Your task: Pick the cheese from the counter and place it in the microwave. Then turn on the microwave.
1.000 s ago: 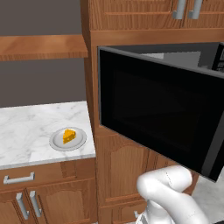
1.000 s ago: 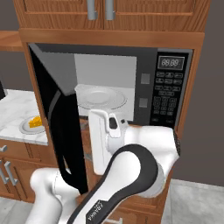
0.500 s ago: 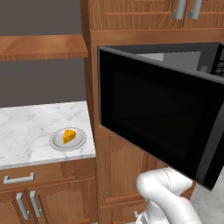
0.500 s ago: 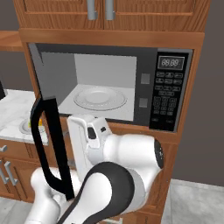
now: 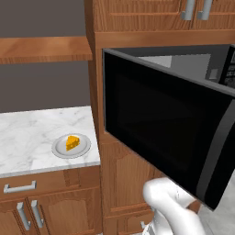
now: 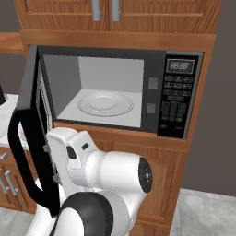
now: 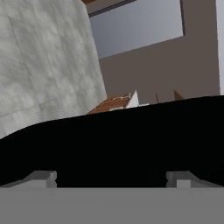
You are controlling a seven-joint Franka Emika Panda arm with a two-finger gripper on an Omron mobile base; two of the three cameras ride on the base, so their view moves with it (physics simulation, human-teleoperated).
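Note:
The cheese, a small orange wedge, lies on a round grey plate on the white marble counter, left of the tall wooden cabinet. The black microwave stands with its door swung wide open, showing a light grey inside with a glass turntable. My arm reaches up beside the door's curved handle. In the hand view my gripper is open with nothing between its fingertips, and a curved black part of the door lies right in front of them.
A brown wooden shelf hangs over the counter. Upper cabinets with silver handles sit above the microwave. Wooden drawers lie under the counter. The open door juts out between my arm and the counter.
The microwave door has swung from half open to wide open, and my arm has shifted left and low beside it. The cheese has stayed on its plate.

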